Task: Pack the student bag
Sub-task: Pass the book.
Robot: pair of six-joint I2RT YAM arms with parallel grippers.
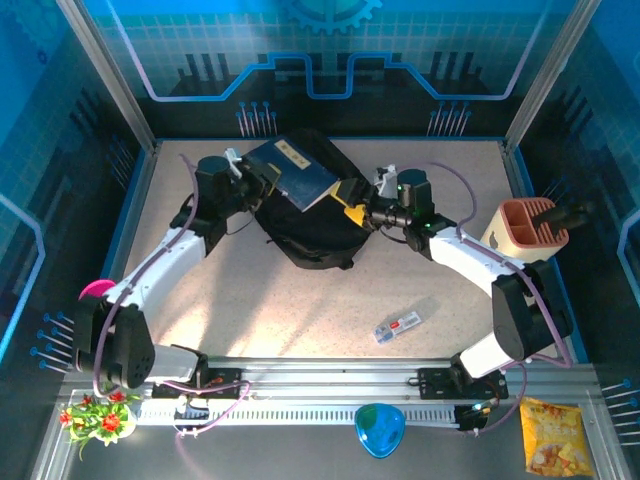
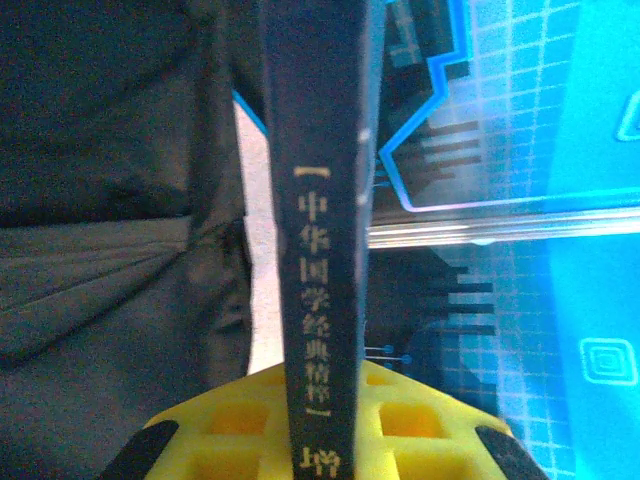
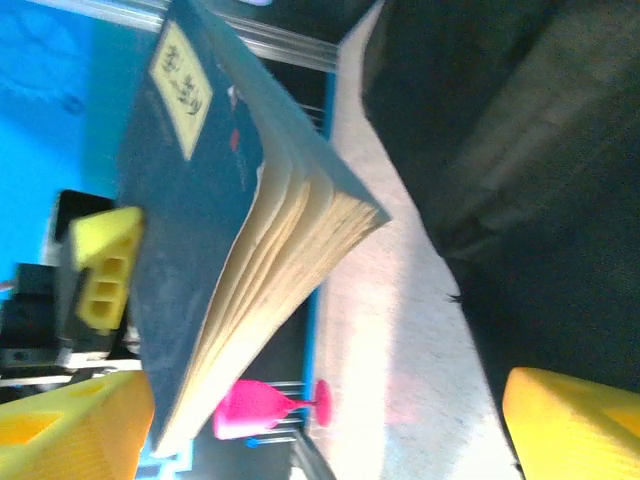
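- the student bag [image 1: 310, 225], black and soft, lies on the table [image 1: 280, 300] at the far middle, between the two arms; its dark fabric takes up the left side of the left wrist view [image 2: 100, 250] and the right side of the right wrist view [image 3: 520, 150].
- a dark blue book [image 1: 290, 170] sits over the far left part of the bag, tilted; whether it touches the fabric cannot be told.
- the left gripper [image 1: 255, 180] is at the book's left edge, clenched on it: in its own view the spine [image 2: 325, 250] with pale lettering stands upright between the yellow fingers [image 2: 420, 425].
- the right gripper [image 1: 352, 205] is just right of the bag's top, released, jaws spread wide with nothing between them; its yellow fingertips [image 3: 570, 420] stand far apart at the bottom corners of its view.
- from the right wrist the book [image 3: 220, 200] shows its cover label and fanned pages, with one yellow finger of the left gripper [image 3: 105, 265] against the cover.
- a pink cup [image 3: 255, 412] stands beyond the book, at the table's left edge.
- a brown pen holder [image 1: 528, 228] is at the right edge; a small box [image 1: 398, 325] lies near the right arm; a yellow chip bag [image 1: 550, 437] is at the near right corner.
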